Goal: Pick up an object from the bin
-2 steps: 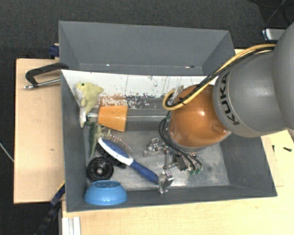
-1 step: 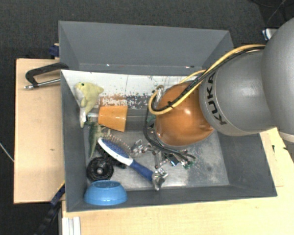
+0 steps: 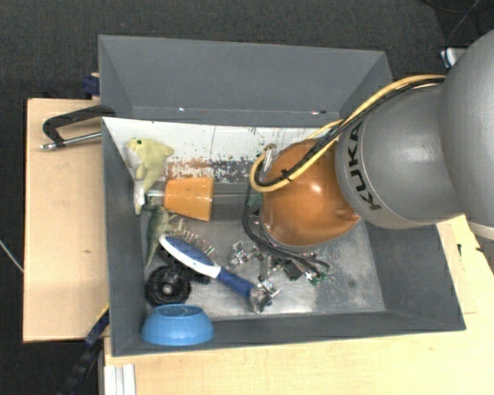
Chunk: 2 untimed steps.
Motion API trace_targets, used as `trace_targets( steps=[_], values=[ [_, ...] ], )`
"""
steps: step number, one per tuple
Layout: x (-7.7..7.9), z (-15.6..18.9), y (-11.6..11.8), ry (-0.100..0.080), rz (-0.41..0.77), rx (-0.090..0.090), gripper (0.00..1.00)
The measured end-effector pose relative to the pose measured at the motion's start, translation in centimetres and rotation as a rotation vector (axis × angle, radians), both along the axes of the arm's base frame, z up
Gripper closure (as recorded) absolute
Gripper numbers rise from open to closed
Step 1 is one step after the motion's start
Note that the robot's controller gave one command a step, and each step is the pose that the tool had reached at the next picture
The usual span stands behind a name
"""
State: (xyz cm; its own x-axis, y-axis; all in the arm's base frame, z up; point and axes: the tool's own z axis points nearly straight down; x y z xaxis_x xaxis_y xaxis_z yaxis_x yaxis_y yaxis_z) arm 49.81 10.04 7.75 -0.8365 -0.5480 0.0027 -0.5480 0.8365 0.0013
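- Grey metal bin (image 3: 123, 245): sloped walls, flat scuffed floor, loose bits mostly along the left side & front-left corner.
- Step in hand, as I judge it: pre-grasp, low in the bin. The gripper (image 3: 270, 280) sits under the arm's orange cover (image 3: 305, 204), close to the floor, approx. centre-front.
- Open or closed: can't tell, since the cover & wrist hardware hide the working end. Nothing visibly held.
- Nearest obj: blue brush (image 3: 204, 263), w/ its white bristle head to the left & its blue handle running right toward the front. The handle tip is just beside the gripper. Touching or not: can't tell.
- Others: black wheel-like part (image 3: 168, 285) just left of the brush. Blue bowl (image 3: 177, 326) in the front-left corner. Orange cup (image 3: 189, 197) on its side toward the back. Pale plush toy (image 3: 146, 159) back-left.
- Next move prob. calls for: line up across the handle's narrow width, go right down to the floor, close, then lift straight up.
- Surface: hard smooth metal, so a thin handle lying flat may skid or pivot when nudged. Off-centre grip means the brush head would droop.
- Room: bare floor to the gripper's right & front-right. The left is crowded, w/ the wheel part near the brush head. The front wall is near, so a vertical lift looks safest.
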Motion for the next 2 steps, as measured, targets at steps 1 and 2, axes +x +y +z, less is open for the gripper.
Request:
trace_targets(
  steps=[1,2],
  values=[
    [1.1,11.6,2.1,-0.017,0.055,0.005,1.0],
    [0.7,15.6,1.0,-0.016,0.407,0.003,1.0]
  ],
)
